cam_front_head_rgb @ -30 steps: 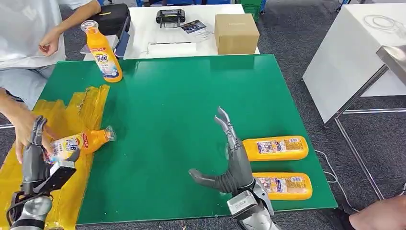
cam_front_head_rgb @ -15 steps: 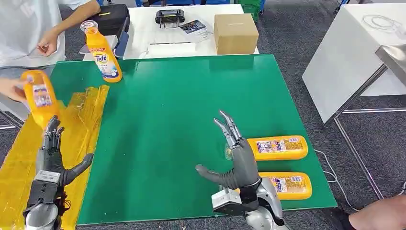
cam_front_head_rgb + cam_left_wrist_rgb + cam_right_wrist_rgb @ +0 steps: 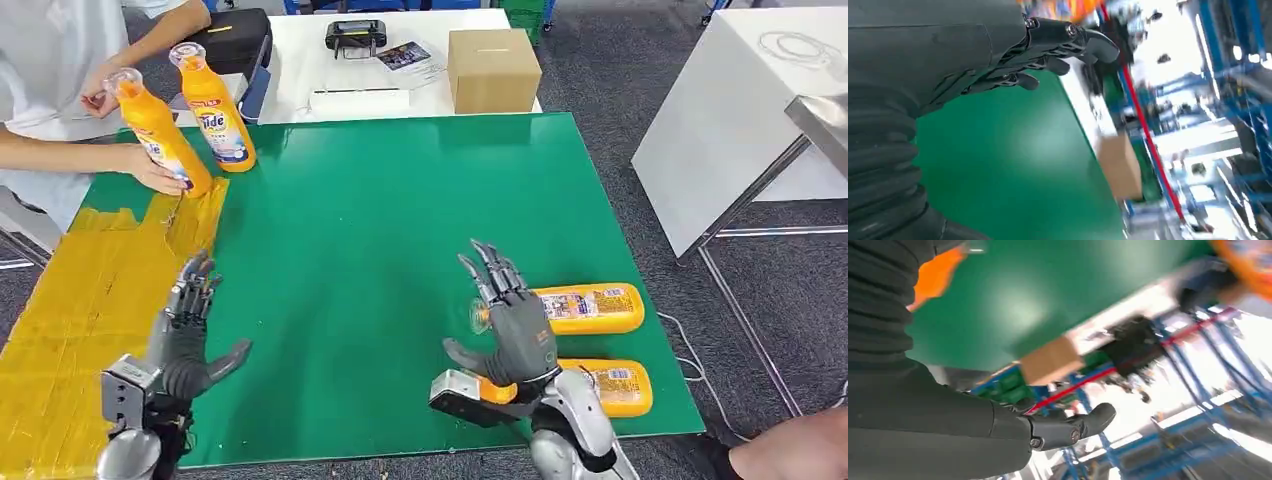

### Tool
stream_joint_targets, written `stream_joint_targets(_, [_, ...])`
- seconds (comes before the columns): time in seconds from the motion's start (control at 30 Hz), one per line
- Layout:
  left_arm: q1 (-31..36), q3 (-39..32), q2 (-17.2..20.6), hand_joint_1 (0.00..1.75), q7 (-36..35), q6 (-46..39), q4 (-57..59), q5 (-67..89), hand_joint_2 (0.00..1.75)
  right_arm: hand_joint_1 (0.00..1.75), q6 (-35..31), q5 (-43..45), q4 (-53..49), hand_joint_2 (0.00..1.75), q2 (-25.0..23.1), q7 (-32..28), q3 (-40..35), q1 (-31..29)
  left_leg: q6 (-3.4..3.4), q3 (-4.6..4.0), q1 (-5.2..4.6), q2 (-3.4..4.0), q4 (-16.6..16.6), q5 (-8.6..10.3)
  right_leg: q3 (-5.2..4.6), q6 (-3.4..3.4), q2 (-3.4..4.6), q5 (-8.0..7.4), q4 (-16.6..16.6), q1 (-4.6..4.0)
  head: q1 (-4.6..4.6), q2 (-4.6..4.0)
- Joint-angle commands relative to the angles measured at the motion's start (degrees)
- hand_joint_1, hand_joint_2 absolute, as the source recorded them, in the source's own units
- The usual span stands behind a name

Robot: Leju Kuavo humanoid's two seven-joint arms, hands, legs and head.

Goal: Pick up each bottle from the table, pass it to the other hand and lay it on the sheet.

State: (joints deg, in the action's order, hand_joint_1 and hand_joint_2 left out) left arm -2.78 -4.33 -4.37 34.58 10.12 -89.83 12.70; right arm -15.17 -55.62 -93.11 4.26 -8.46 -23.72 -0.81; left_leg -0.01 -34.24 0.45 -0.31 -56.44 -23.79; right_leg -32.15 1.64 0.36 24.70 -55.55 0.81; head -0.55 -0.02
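**Both hands empty, next bottle waiting by the right hand**

A green table (image 3: 380,220) is filling the head view, with a yellow sheet (image 3: 70,300) lying along its left edge and a white table with a cardboard box (image 3: 492,68) standing behind its far edge. Two orange bottles are lying on their sides near the table's near right corner: the farther bottle (image 3: 585,308) and the nearer bottle (image 3: 605,385), one just beside the other. Two more bottles are standing upright at the far left corner, one of them (image 3: 213,110) alone and the other (image 3: 160,145) being steadied by a person's hand (image 3: 152,172).

The right hand (image 3: 512,325) is hovering with its fingers spread and nothing in them, just beside the cap end of the farther lying bottle and partly overlapping it in the picture; whether it is touching cannot be told. The left hand (image 3: 190,335) is raised with fingers apart, also holding nothing, over the green surface just beside the sheet.

By my judgement a fresh pick-up is starting. The next move is calling for the right hand to come down over the farther bottle's body and close around it, then carry it toward the table's middle for the left hand to take.
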Motion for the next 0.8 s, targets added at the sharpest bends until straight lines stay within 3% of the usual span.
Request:
stream_joint_targets(0.03, [1.38,8.46,-0.66,0.0,-1.79,2.78,2.01,-3.92,1.75,0.0,4.53,-2.46,12.51,1.75,6.88,2.65,2.68,-8.2,0.03,0.17,0.0,-0.03,0.04,-0.05,0.22,-0.03,-0.06,0.03,0.09,-0.02,0.02,0.0])
stream_joint_targets(0.27, [5.39,9.89,-0.16,0.0,-1.89,3.67,5.49,-5.11,1.75,0.0,10.01,-0.35,24.13,1.75,8.34,2.65,2.25,-18.15,0.06,0.29,0.02,0.03,0.03,-0.04,0.27,-0.02,-0.02,0.0,0.08,-0.03,-0.02,0.0])
stream_joint_targets(0.37, [2.89,10.82,-0.56,0.0,-2.17,3.76,3.4,-4.74,1.75,0.0,10.01,-0.21,23.16,1.75,9.46,2.63,3.07,-15.27,0.05,0.24,0.0,-0.02,0.06,0.0,0.24,0.0,-0.06,0.01,0.09,-0.01,-0.02,0.0])
stream_joint_targets(0.8, [4.6,13.4,-0.28,0.0,-1.15,7.56,3.6,-8.73,1.75,0.0,14.34,1.51,32.03,1.75,11.69,1.11,1.51,-21.12,0.07,0.22,0.02,-0.03,0.0,-0.07,0.26,-0.02,-0.06,0.03,0.05,-0.04,0.0,0.0])
